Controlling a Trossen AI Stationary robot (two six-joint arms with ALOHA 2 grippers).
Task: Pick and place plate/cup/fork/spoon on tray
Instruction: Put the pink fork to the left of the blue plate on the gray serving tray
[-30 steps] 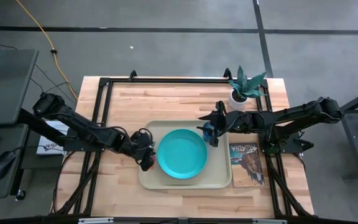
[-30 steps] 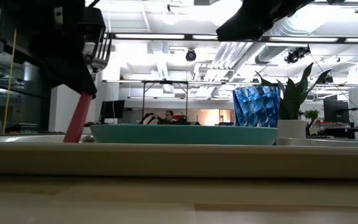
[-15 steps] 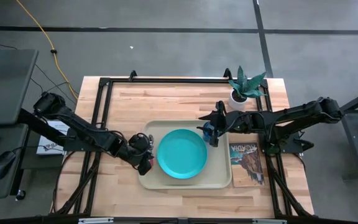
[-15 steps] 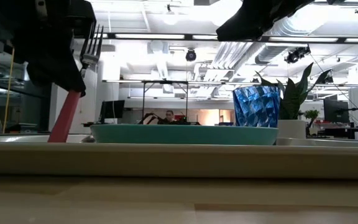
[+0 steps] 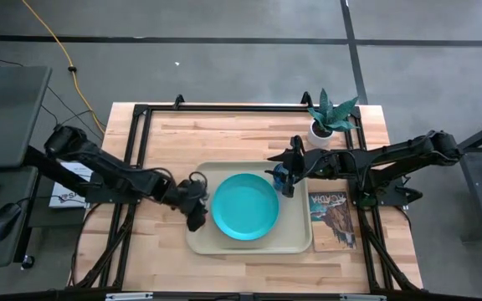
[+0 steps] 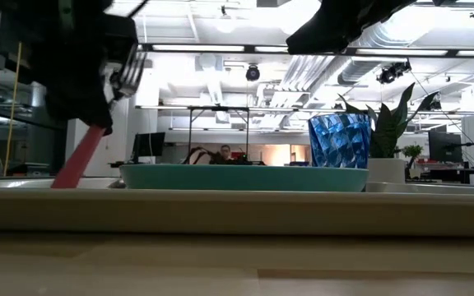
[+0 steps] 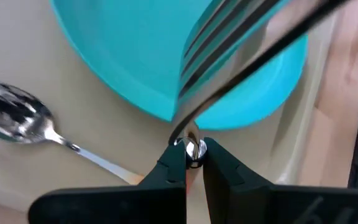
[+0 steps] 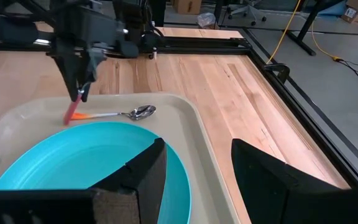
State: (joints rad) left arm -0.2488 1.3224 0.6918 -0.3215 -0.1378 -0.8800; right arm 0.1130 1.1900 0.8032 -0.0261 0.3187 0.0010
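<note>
High view: our left gripper (image 5: pixel 195 209) pinches the fork (image 6: pixel 79 156) at the tray's (image 5: pixel 249 245) left edge, handle slanting down beside the spoon (image 8: pixel 114 114); right of the plate (image 5: pixel 244 206), our right gripper (image 5: pixel 289 180) gapes empty by the cup (image 6: pixel 339 141).

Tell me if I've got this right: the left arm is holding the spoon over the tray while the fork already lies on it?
Swapped. The left wrist view shows the left end effector shut on the fork, with the spoon already lying on the tray.
</note>
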